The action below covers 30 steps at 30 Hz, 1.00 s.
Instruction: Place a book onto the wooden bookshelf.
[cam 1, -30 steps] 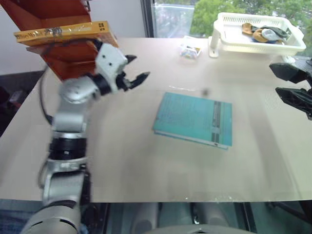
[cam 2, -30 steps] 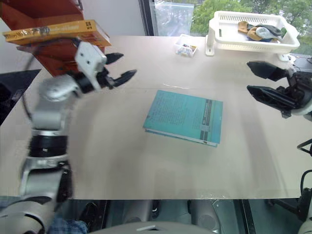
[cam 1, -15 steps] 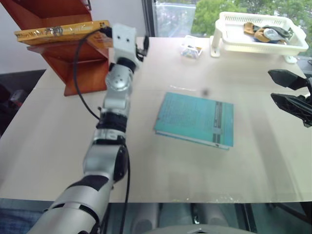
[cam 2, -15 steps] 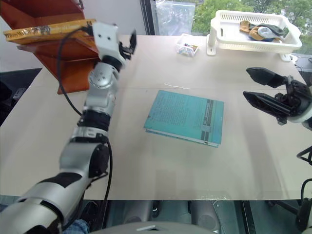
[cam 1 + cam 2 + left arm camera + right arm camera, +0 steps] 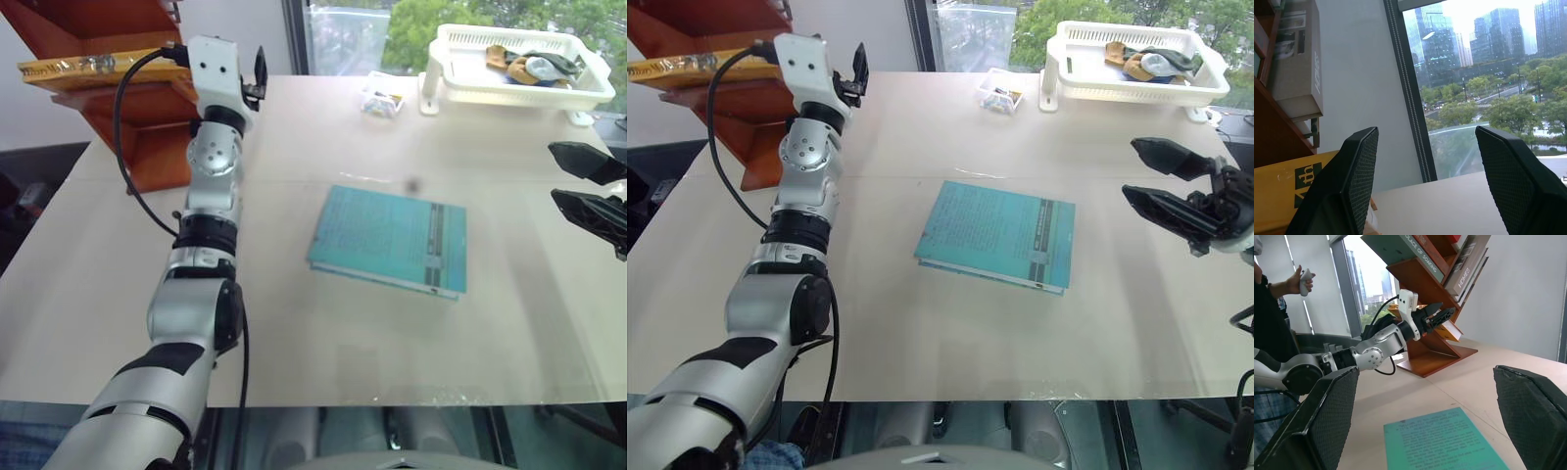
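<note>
Left pincer hangs open just right of the book, which lies on the wooden bookshelf, far left. Right pincer gapes open over the counter's right edge, well apart from the teal book at the middle.

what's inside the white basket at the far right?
The white basket holds a small heap of tan, orange and grey items, possibly cloth or gloves. Its slatted walls hide the lower part of the heap, so what lies beneath cannot be seen.

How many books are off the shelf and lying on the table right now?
1: the teal book lies flat mid-table. The yellow book already rests on the wooden bookshelf; none seems hidden.
</note>
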### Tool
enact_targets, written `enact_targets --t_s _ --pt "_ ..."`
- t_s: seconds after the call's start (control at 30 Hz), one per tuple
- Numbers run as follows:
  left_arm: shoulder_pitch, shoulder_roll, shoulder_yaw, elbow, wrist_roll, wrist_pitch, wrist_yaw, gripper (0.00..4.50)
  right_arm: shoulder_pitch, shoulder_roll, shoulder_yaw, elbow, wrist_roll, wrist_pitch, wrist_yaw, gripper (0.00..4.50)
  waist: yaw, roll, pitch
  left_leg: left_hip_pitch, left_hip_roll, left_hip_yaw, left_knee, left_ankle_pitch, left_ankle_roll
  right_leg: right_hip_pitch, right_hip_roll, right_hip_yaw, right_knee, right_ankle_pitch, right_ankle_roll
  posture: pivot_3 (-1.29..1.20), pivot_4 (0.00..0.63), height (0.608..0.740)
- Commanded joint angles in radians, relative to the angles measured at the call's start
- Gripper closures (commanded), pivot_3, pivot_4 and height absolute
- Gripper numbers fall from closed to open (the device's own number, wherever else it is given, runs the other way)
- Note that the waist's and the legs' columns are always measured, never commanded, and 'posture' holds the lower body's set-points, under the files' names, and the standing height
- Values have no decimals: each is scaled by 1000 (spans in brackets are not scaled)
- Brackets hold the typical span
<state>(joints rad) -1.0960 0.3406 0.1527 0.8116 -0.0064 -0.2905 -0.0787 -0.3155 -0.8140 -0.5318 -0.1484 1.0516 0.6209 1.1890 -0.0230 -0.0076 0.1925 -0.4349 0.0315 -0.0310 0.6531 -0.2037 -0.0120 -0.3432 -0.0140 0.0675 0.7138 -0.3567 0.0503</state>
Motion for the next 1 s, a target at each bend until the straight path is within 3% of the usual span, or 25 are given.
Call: enact_targets --t_s 0.03,0.13,0.27,0.37,0.5,0.6,0.7,1.0 --pt "26 -14 -2 -158 -52 26 -60 1162 -17 -10 -19 0 7 -18 6 0 4 0 0 0 0 0 0 0 0 0 0 0 0 0 0 0 150 740" --pt "87 -18 -27 -285 -73 96 -129 1162 -16 -10 -18 8 12 -14 13 0 9 0 0 -1 0 0 0 3 -4 0 0 0 -1 0 0 0 150 740" --pt "224 -48 -54 -511 -128 339 -170 1162 -27 -7 -20 23 32 0 18 0 9 0 0 -1 0 0 0 3 -4 0 -1 0 -2 0 0 0 150 740" --pt "383 -28 -131 -712 -146 514 -261 1162 -7 -21 8 37 -2 -3 47 0 9 0 0 0 0 -1 0 3 -4 1 -1 0 -1 0 0 0 150 740" --pt "607 16 -123 -902 -169 728 -269 1162 63 -9 62 64 -99 -54 85 0 5 0 0 1 3 -2 -1 2 -3 1 1 1 -1 0 0 0 150 740" --pt "789 71 -74 -1028 -268 838 -353 1162 139 -23 161 113 -277 -179 134 0 -1 0 0 2 6 -2 -1 0 0 1 2 2 -1 0 0 0 150 740" --pt "902 117 -47 -1119 -324 882 -409 1162 177 -37 192 164 -354 -242 166 0 8 1 0 3 6 -2 -1 0 0 1 1 1 0 0 0 0 150 740" --pt "1309 216 165 -1392 -459 936 -495 1162 370 -109 122 256 -465 -376 232 0 8 1 0 5 5 -2 -2 0 0 5 0 1 -4 0 0 0 150 740"
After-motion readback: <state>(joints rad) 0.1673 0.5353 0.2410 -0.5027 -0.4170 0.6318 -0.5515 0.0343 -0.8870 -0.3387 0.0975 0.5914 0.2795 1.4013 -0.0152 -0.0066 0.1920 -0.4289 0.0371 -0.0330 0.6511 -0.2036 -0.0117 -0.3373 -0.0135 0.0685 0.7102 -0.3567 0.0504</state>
